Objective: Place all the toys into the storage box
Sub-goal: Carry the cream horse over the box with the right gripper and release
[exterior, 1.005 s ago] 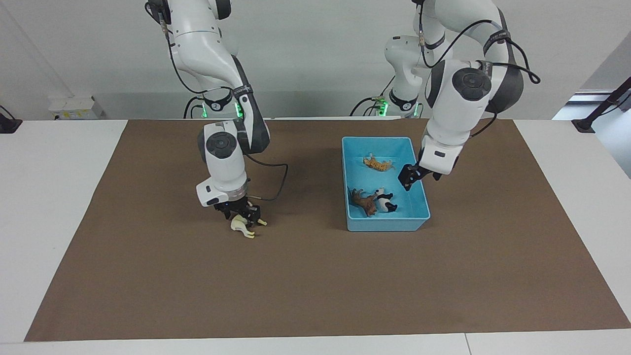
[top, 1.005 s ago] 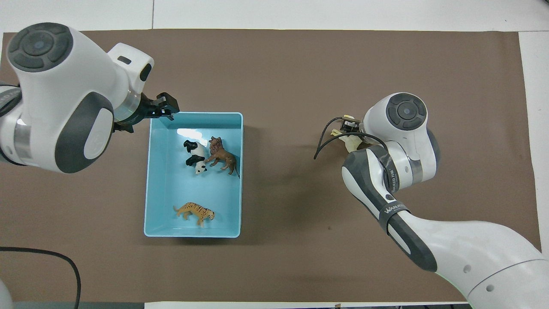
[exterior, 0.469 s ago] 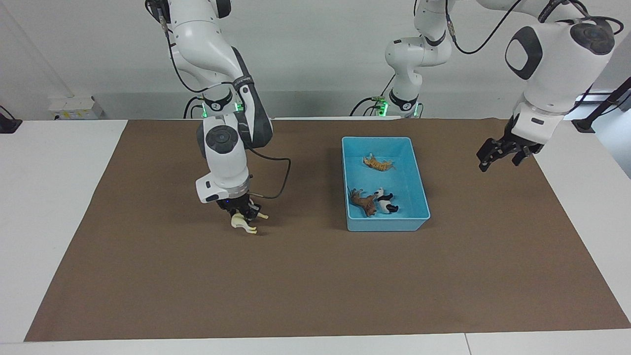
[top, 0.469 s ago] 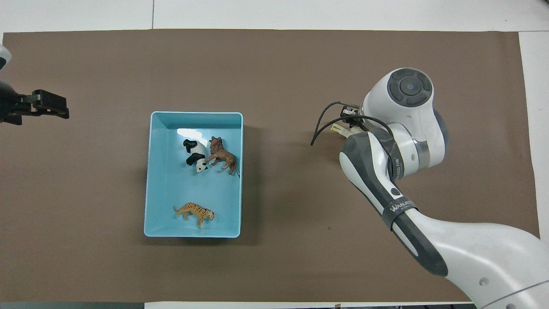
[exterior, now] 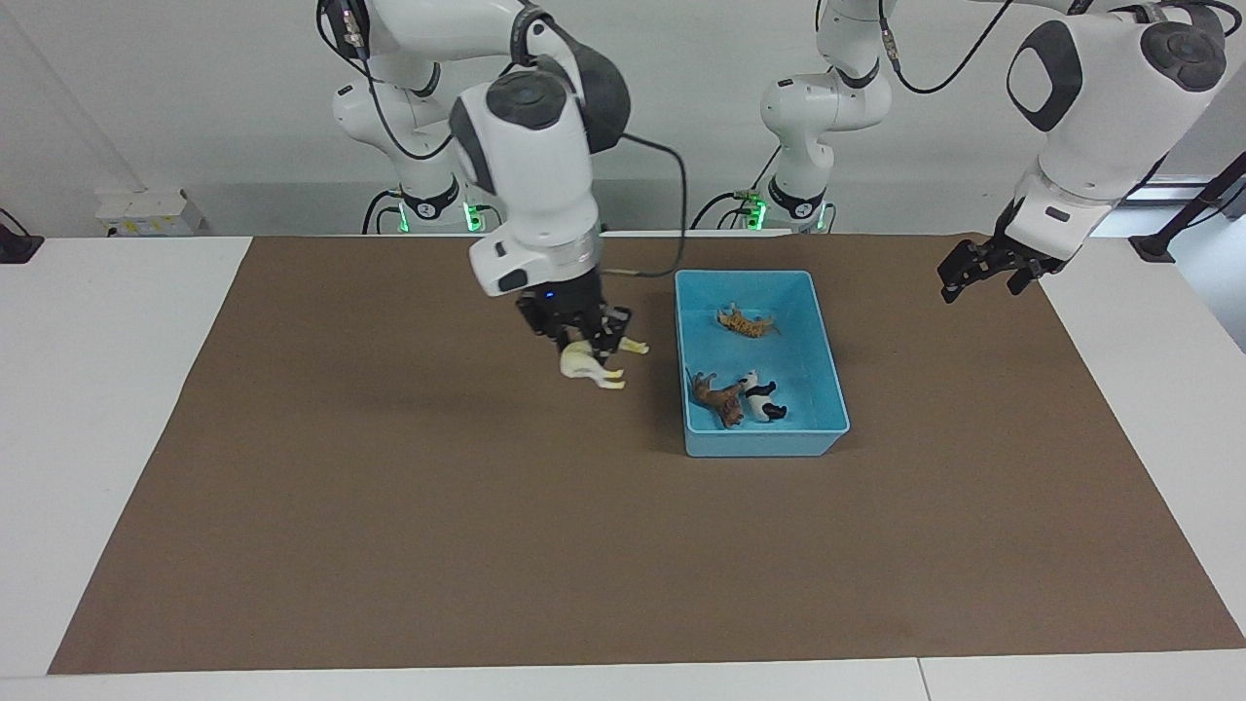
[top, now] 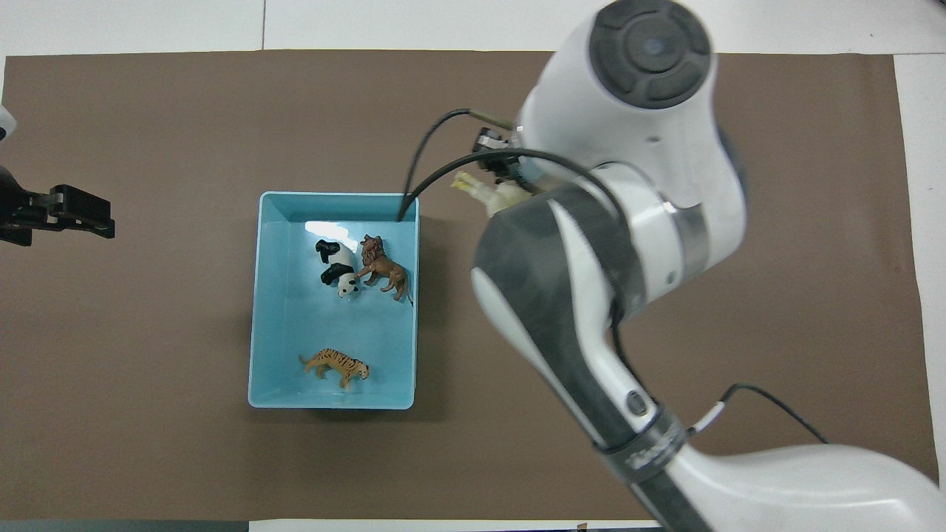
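Right claw (exterior: 581, 336) has carried horse (exterior: 590, 362) toward storage box (exterior: 823, 341).

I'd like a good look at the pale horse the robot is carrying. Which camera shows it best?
The facing view: the horse hangs in full sight under the right gripper, over the mat beside the box. In the overhead view the right arm covers most of it; only a pale bit shows.

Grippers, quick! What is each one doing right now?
Right gripper: shut on the cream horse, up over the mat beside the blue box.
Left gripper: open, holding nothing, waiting over the mat's edge.
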